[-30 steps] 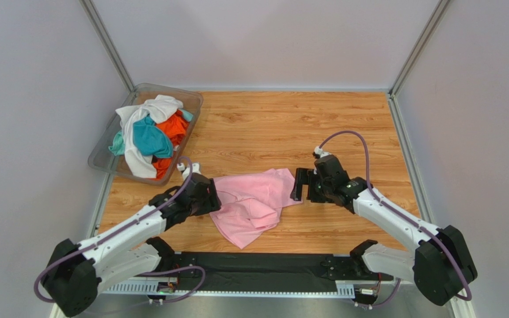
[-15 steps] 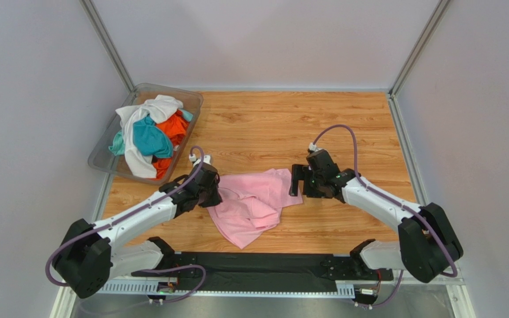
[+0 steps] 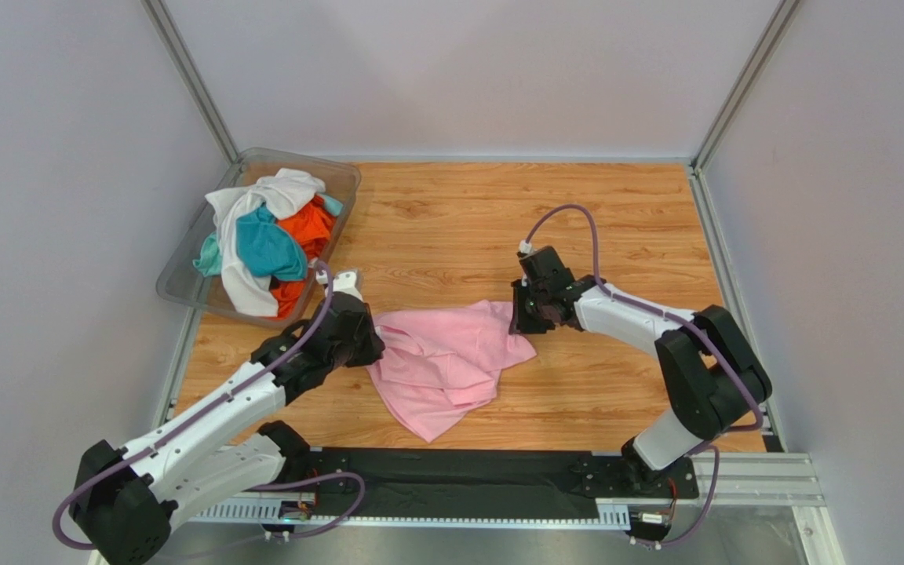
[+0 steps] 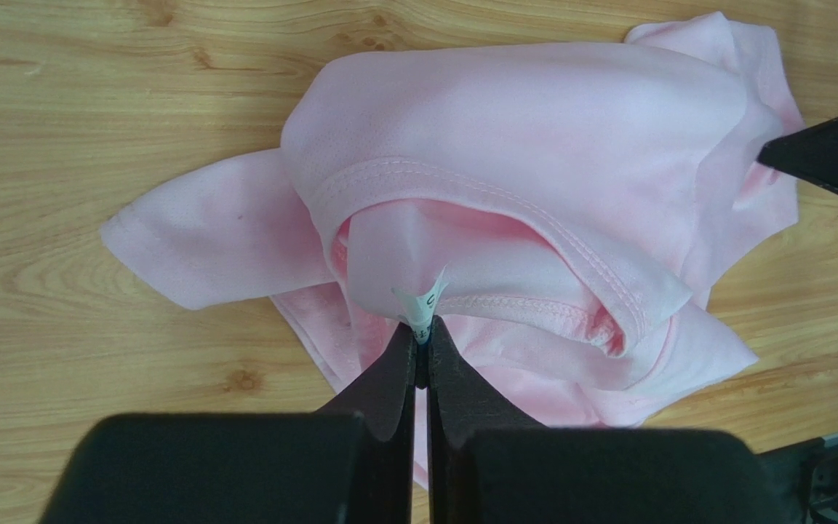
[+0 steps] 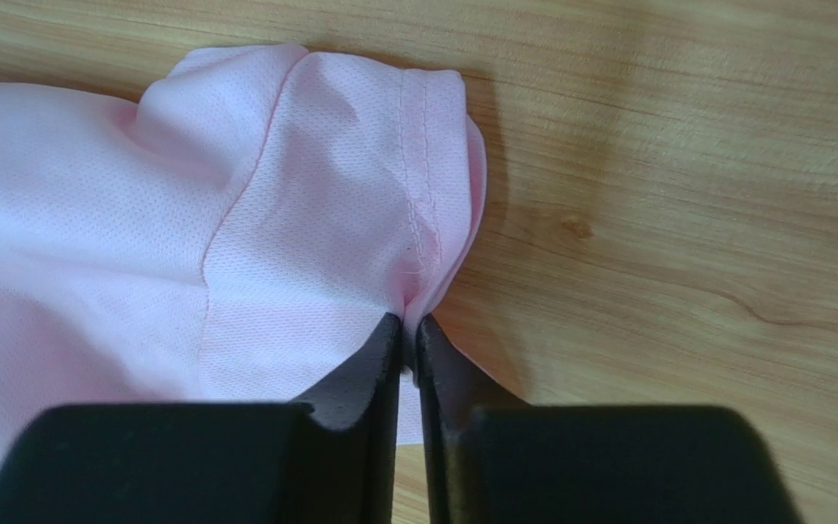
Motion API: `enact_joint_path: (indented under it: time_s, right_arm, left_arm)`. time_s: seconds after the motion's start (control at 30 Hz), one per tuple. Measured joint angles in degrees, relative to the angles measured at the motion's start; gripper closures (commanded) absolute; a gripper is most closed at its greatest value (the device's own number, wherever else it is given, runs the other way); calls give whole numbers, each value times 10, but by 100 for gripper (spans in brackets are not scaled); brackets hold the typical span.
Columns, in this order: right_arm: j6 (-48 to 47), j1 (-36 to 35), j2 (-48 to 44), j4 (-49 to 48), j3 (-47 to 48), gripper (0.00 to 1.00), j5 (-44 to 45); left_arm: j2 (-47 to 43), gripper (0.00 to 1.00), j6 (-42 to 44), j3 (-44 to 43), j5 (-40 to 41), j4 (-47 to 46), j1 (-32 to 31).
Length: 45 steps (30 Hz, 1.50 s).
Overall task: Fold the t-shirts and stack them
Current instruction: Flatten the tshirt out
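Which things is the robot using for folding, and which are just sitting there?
For the job: pink t-shirt, pinched by left end effector and right end effector; white, teal and orange t-shirts.
Just there: clear plastic bin holding them; wooden table.

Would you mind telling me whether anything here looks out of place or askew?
Nothing looks damaged. The bin sits askew in the far left corner, and a white shirt lies inside its near rim. The pink shirt lies crumpled mid-table, not yet spread flat.

Left gripper (image 4: 421, 334) clamped onto pink t-shirt (image 3: 445, 359) neckline; right gripper (image 5: 408, 325) advanced, pinched its hem.
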State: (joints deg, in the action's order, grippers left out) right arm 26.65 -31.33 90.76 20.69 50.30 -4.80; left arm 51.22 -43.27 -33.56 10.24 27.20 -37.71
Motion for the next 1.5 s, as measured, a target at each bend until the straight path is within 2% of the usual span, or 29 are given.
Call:
enact_joint_path:
  time_s: [0.07, 0.2, 0.3, 0.5, 0.77, 1.0, 1.17, 1.33, 1.5]
  right_arm:
    - [3, 0, -5, 1, 0, 100, -2]
    - [4, -2, -50, 31, 3, 100, 0]
    - [2, -4, -117, 64, 16, 100, 1]
    - [-12, -9, -248, 127, 103, 100, 1]
    - [-34, -10, -346, 200, 315, 100, -35]
    - [-58, -11, -338, 249, 540, 100, -63]
    - [-81, -11, -322, 264, 634, 100, -53]
    - [-119, -5, -275, 275, 659, 100, 6]
    - [-141, 81, -191, 282, 658, 100, 10]
  left_arm:
    - [-6, 100, 2, 0, 7, 10, 0]
    - [-23, 100, 8, -10, 14, 27, 0]
    - [-35, 100, 22, -44, 14, 39, 0]
    - [-50, 100, 62, -185, 10, 55, 0]
    - [-64, 100, 118, -418, -48, 59, 0]
    - [-6, 100, 150, -653, -160, 64, 0]
    - [37, 100, 169, -741, -177, 70, 0]
    - [91, 100, 194, -752, -118, 81, 0]
    - [213, 100, 232, -790, -16, 94, 4]
